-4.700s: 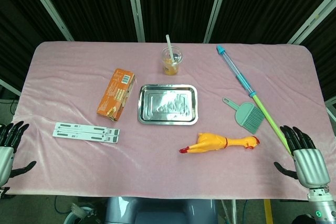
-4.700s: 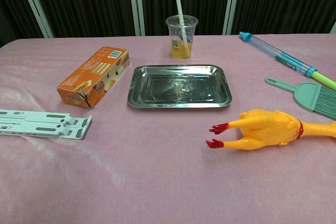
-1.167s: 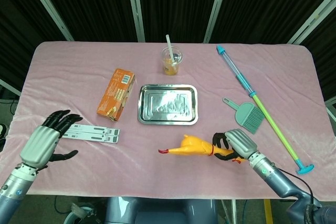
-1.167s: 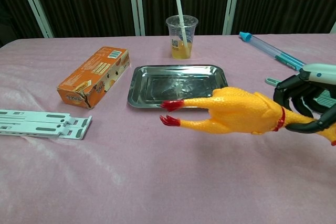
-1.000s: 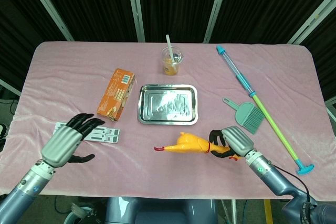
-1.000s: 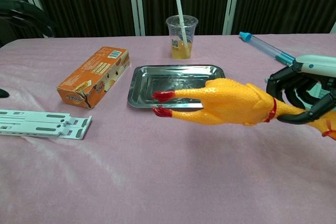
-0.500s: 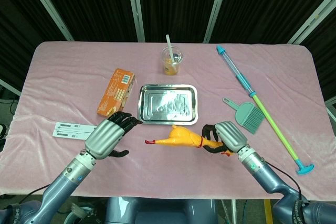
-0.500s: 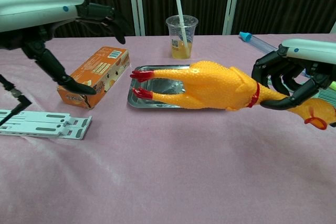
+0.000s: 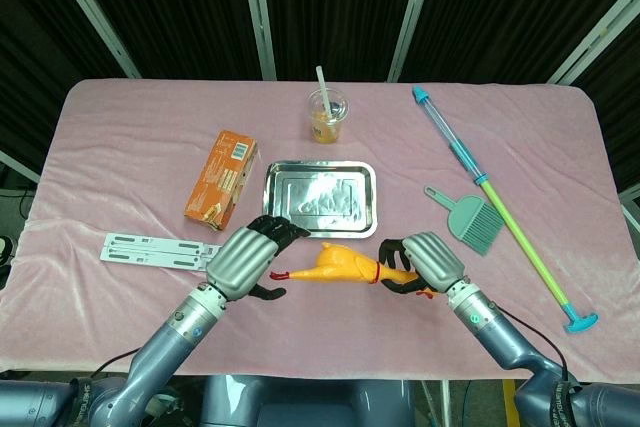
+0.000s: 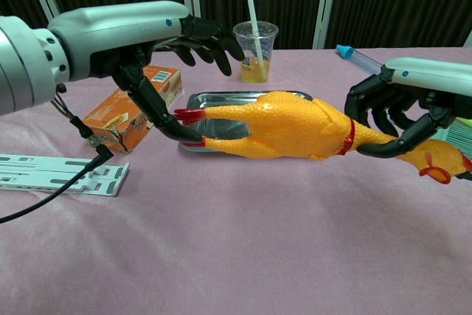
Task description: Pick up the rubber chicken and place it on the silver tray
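Chicken (image 10: 284, 135) hangs in the air, lying sideways just in front of the tray (image 9: 320, 229). The right hand (image 9: 418, 263) holds it by the neck, with the head sticking out past that hand. The red feet point to the left hand (image 9: 248, 258), which is spread wide with nothing in it, its thumb right by the feet. The tray is just behind the chicken, so it only needs to go a little farther back.

My right robot hand (image 10: 394, 119) covers the rubber chicken's (image 10: 287, 134) neck. The chicken hides the silver tray's (image 10: 243, 97) near rim. The chest view's right edge crops its head.
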### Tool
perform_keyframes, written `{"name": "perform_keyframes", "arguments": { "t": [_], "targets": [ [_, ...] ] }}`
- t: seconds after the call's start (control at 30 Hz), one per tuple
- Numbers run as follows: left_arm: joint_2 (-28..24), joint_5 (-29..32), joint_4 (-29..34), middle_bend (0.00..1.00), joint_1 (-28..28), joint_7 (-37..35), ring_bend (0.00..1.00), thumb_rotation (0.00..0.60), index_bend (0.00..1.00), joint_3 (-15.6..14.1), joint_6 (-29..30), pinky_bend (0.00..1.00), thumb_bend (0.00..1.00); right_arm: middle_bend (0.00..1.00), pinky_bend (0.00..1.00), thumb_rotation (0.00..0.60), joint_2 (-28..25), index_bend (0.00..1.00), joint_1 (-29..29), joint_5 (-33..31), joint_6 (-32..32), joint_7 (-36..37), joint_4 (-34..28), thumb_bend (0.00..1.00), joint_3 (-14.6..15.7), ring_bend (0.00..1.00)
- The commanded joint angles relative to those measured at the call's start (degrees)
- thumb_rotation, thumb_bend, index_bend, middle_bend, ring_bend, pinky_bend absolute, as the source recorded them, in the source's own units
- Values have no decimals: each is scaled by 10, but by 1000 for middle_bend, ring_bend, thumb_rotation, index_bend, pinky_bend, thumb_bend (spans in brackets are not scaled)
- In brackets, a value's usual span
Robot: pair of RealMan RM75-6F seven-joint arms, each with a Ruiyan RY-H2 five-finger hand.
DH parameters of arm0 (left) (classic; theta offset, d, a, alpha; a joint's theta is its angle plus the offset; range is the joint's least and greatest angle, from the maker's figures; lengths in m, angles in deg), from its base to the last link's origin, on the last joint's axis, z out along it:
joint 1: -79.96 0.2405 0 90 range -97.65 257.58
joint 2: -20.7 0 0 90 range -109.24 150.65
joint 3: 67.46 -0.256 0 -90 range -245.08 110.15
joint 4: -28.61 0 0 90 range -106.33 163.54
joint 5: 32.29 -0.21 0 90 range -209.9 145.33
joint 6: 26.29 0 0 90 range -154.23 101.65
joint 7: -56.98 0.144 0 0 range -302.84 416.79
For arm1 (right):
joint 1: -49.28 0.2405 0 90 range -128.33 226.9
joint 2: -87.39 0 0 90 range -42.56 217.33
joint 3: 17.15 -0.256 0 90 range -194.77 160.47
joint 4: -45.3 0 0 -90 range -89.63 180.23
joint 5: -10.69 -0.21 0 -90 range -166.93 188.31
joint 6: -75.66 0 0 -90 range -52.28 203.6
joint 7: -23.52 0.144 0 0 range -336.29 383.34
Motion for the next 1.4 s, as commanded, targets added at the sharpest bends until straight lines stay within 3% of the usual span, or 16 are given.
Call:
{"name": "perform_keyframes", "arguments": {
  "t": [0.03,0.5,0.7,0.97,1.2,1.4],
  "targets": [
    [9,21,-4,229,-17,1,149,600,187,1,-8,177,9,666,821,600,2,834,1,-1,0,-1,-1,491,-1,678],
    [73,65,-38,230,-64,20,149,600,177,11,30,177,10,666,821,600,-3,834,-1,12,-8,0,-25,492,5,677],
    [95,88,-44,275,-86,5,198,600,224,22,24,216,62,666,821,600,-2,834,-2,20,-14,5,-30,494,7,678],
    [112,88,-56,445,-94,3,349,600,379,12,46,339,257,666,821,600,-5,834,-4,22,-18,8,-31,494,9,678],
    [133,61,-74,567,-89,-12,454,600,502,2,74,419,362,666,822,600,-3,834,-3,17,-15,9,-25,494,8,678],
    [143,44,-91,735,-88,-26,613,600,666,2,83,527,504,666,823,600,2,834,-1,17,-13,12,-21,494,8,678]
  ]
}}
